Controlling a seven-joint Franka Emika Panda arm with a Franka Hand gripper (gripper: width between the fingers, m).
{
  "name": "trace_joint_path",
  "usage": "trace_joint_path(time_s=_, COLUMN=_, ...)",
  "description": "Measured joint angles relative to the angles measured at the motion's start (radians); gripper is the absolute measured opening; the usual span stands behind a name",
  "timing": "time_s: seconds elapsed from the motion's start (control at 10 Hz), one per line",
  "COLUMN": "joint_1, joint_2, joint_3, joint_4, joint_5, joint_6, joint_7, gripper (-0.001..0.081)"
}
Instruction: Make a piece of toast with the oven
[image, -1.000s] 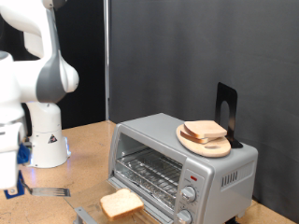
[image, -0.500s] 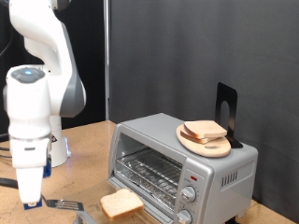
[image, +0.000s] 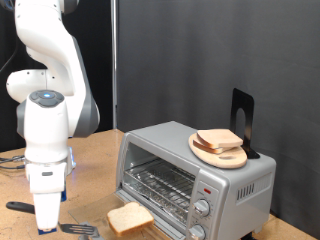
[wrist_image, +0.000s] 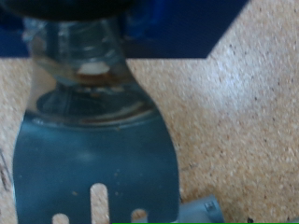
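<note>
The silver oven (image: 235, 185) stands at the exterior view's right with its door open and the wire rack (image: 160, 185) showing. One piece of toast (image: 130, 217), a pale bread slice, lies on the lowered door in front of the rack. My gripper (image: 46, 224) hangs low over the table at the exterior view's left of the toast, shut on a grey slotted spatula (image: 76, 229). The blade of the spatula (wrist_image: 98, 159) fills the wrist view above the speckled tabletop, pointing toward the toast.
On top of the oven sits a round wooden plate (image: 232, 158) with two more bread slices (image: 218, 139), and a black stand (image: 242, 112) rises behind it. The dark handle of the spatula is at the far left. The robot base (image: 72, 160) stands behind.
The arm has swung from the exterior view's left edge toward the oven and come lower, carrying the spatula closer to the toast. The toast and the plate stay where they were.
</note>
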Motion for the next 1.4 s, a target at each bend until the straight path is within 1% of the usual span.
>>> trace_joint_path(time_s=0.2, joint_1=0.004, joint_2=0.0, joint_3=0.013, joint_4=-0.02, joint_5=0.003, joint_6=0.025, joint_7=0.001, gripper=0.049)
trace_joint_path(time_s=0.5, joint_1=0.011, joint_2=-0.001, joint_3=0.032, joint_4=-0.031, joint_5=0.006, joint_6=0.03, joint_7=0.033, gripper=0.049)
trace_joint_path(time_s=0.7, joint_1=0.012, joint_2=-0.001, joint_3=0.048, joint_4=-0.031, joint_5=0.017, joint_6=0.023, joint_7=0.045, gripper=0.049)
trace_joint_path(time_s=1.1, joint_1=0.012, joint_2=-0.013, joint_3=0.089, joint_4=-0.029, joint_5=0.094, joint_6=-0.024, joint_7=0.046, gripper=0.049)
trace_joint_path(time_s=1.4, joint_1=0.012, joint_2=-0.015, joint_3=0.103, joint_4=-0.029, joint_5=0.127, joint_6=-0.034, joint_7=0.045, gripper=0.049)
